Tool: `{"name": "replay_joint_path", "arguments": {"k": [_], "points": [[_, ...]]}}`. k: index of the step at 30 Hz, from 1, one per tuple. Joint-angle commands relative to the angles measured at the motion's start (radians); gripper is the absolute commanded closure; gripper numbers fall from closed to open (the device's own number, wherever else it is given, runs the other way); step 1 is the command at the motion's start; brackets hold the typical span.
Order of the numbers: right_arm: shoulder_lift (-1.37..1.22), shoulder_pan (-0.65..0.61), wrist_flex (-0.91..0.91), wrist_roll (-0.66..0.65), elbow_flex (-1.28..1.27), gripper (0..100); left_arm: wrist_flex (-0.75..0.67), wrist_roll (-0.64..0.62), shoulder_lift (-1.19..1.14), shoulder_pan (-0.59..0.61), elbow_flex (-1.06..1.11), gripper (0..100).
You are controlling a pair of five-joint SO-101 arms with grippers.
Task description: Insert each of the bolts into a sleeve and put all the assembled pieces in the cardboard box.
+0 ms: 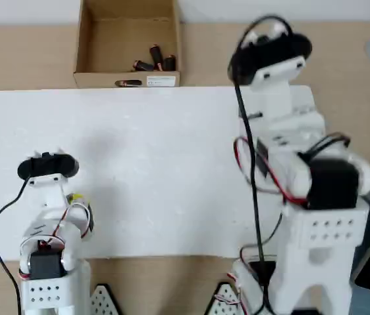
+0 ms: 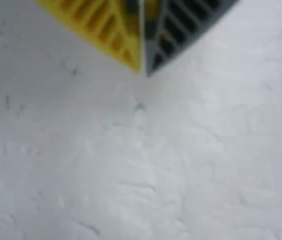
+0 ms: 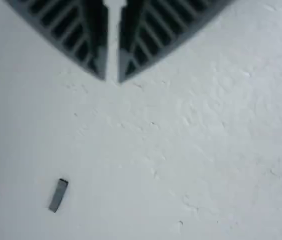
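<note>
At the far edge, a little left of centre, inside the open brown cardboard box (image 1: 79,46), lie several dark assembled bolt-and-sleeve pieces (image 1: 153,60), so the job looks all but finished. The yellow-and-black left gripper (image 2: 142,69) and grey right gripper (image 3: 112,76) both hang clenched on nothing over the white textured mat (image 1: 159,170) covering the pale wooden table (image 1: 21,59); what remains seems only checking a small grey strip (image 3: 58,195), unidentifiable, near the right gripper.
</note>
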State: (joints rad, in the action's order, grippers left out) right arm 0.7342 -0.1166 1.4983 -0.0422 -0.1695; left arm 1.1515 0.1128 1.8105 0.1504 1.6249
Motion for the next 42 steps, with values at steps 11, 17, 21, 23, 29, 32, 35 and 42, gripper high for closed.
{"name": "replay_joint_path", "arguments": {"k": [11,17,21,23,29,32,35,42], "points": [[0.483,0.015,-0.5,0.04,-0.92,98.9,-0.005,0.002,0.01,0.0,-0.005,100],[0.667,0.039,-0.606,0.04,-1.187,98.9,-0.005,0.002,0.01,0.0,-0.005,100],[0.792,0.038,-0.606,0.04,-1.307,98.9,-0.005,0.002,0.01,0.0,-0.005,100],[0.854,0.038,-0.605,0.037,-1.362,98.9,-0.005,0.002,0.01,0.0,-0.005,100],[1.043,0.039,-0.598,0.035,-1.494,98.9,-0.005,0.002,0.01,0.0,-0.005,100],[1.115,0.038,-0.571,0.04,-1.524,98.9,-0.005,0.002,0.01,0.0,-0.005,100],[1.161,0.031,-0.52,0.04,-1.521,98.9,-0.005,0.002,0.01,0.0,-0.005,100],[1.181,0.038,-0.439,0.04,-1.52,98.9,-0.005,0.002,0.01,0.0,-0.005,100]]}}
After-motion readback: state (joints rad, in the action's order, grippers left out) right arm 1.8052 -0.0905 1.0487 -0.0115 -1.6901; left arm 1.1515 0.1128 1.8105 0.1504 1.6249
